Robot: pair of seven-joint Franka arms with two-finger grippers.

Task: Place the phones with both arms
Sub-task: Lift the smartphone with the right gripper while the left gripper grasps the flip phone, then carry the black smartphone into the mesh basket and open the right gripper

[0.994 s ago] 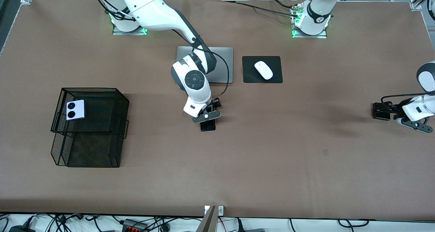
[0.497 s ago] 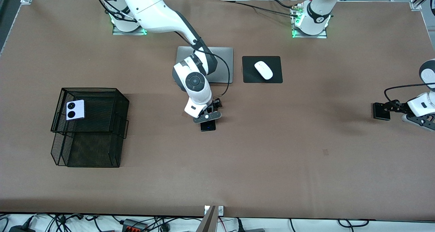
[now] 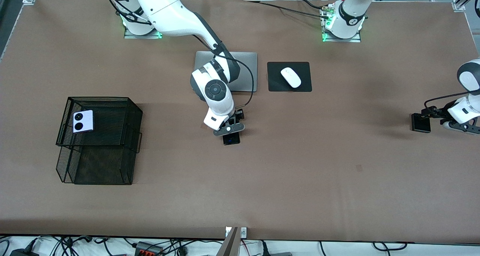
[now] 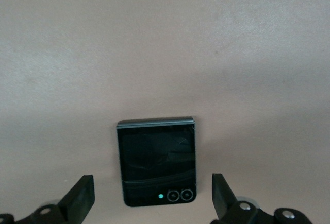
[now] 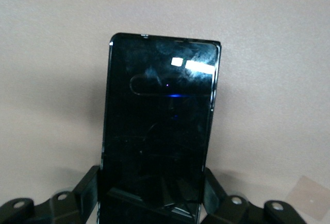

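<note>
A two-tier wire basket (image 3: pixel 123 110) sits toward the right arm's end of the table (image 3: pixel 300 181), with a small phone (image 3: pixel 83 121) on its upper tier. Mid-table, a laptop (image 3: pixel 245 70) lies beside a mouse pad (image 3: pixel 277 81) with a mouse (image 3: pixel 291 77) on it. Nearer the front camera than the laptop, a long phone (image 5: pixel 160 126) lies on the table. A squarish phone (image 4: pixel 157 162) lies at the left arm's end
</note>
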